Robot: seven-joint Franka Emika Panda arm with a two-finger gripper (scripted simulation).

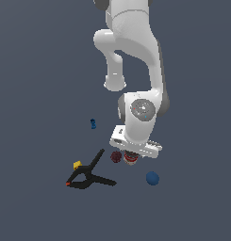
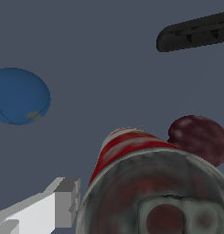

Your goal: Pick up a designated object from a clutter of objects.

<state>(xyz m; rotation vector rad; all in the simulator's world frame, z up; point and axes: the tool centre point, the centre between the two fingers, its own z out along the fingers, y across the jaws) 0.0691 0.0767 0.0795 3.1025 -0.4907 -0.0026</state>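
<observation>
The soup can [image 1: 130,159] has a red-and-white label and a grey metal lid. It stands under my hand in the exterior view. In the wrist view the can [image 2: 131,148] fills the lower middle, lid toward the camera. My gripper [image 1: 131,156] is lowered around it. One white finger [image 2: 58,205] shows beside the can's wall with a thin gap, and the other finger is hidden behind the can. The dark red ball [image 1: 116,156] lies right beside the can and also shows in the wrist view [image 2: 200,137]. The blue ball [image 1: 152,178] lies apart from the can and also shows in the wrist view [image 2: 19,96].
A black spring clamp with orange tips [image 1: 88,177] lies toward the exterior view's left, with one handle in the wrist view [image 2: 195,32]. A small yellow block [image 1: 77,165] sits by the clamp. A tiny blue piece [image 1: 93,123] lies farther back.
</observation>
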